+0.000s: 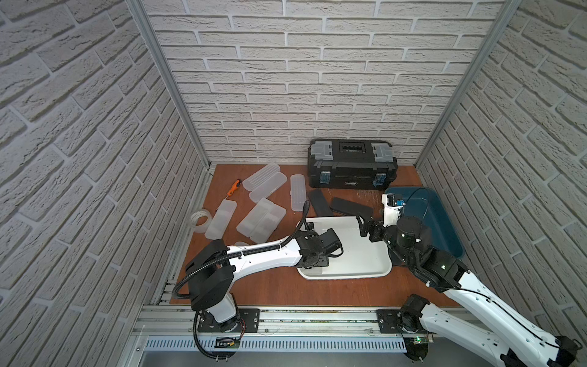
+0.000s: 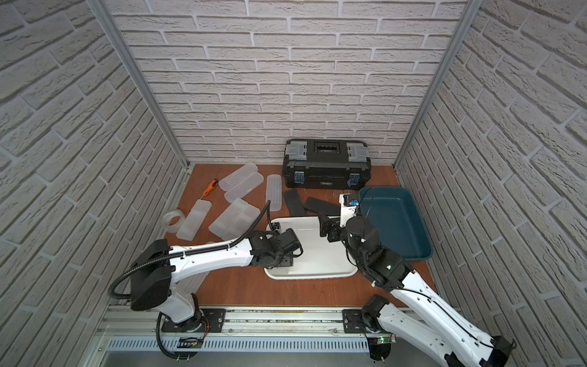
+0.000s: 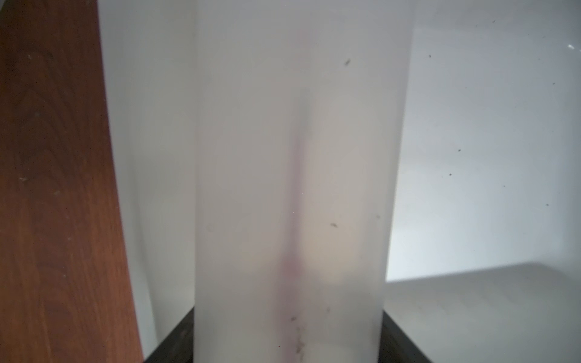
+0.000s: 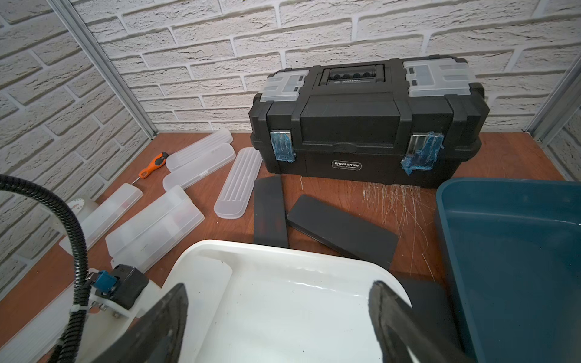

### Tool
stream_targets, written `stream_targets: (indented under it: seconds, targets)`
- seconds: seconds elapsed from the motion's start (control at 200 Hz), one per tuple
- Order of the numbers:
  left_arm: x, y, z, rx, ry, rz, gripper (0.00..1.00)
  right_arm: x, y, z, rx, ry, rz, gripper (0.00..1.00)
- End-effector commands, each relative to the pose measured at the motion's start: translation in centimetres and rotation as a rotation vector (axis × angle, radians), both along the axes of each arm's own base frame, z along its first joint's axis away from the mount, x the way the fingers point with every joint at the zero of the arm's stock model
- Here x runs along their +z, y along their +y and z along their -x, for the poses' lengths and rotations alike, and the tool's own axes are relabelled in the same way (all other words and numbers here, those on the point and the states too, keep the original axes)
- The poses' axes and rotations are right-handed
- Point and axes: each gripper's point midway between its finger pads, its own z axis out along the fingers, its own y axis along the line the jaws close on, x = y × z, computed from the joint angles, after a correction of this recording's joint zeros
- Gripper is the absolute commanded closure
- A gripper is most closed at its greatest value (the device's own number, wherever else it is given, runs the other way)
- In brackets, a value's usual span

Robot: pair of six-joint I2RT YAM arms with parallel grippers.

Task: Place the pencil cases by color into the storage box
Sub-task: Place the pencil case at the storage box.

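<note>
Left fingers (image 3: 176,345) were pressed onto a frosted pencil case (image 3: 289,188), one on each side of its near end. The case pointed away from the wrist, down into the near-left corner of the white tray (image 1: 374,263), beside bare worktop (image 1: 270,286). Contact of its far end with the tray floor: could not tell. Left wrist was bent downward; left forearm (image 1: 263,254) reached low and nearly level from the base. Right fingers (image 4: 163,317) stood spread with nothing between them, above the tray's far-right rim, aimed at the black toolbox (image 1: 351,165). The right arm (image 1: 470,286) was folded beside the blue tray (image 1: 448,219). Two black cases (image 1: 319,201) lay behind the white tray, and loose frosted cases (image 1: 260,219) lay to its left.
</note>
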Motion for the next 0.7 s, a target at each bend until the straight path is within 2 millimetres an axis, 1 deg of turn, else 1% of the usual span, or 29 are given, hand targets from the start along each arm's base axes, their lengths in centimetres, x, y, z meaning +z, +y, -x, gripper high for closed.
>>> stream_targets:
  seconds: [0.0,0.16,0.485,0.695]
  targets:
    - [-0.8,-0.2,-0.9,0.02,-0.01,0.0,0.5,0.3,0.2,-0.3,-0.003,-0.017,-0.033,0.1]
    - [-1.6,-0.1,-1.3,0.031,0.004,0.007,0.5,0.1,0.2,-0.3,-0.004,-0.015,-0.025,0.1]
    - [-3.5,1.0,-2.0,0.055,0.032,-0.011,0.5,-0.2,0.1,-0.4,-0.008,-0.014,-0.023,0.1]
    - [-4.3,0.8,-2.6,0.046,0.048,-0.036,0.49,-0.3,0.3,-0.5,-0.003,-0.009,-0.019,0.1]
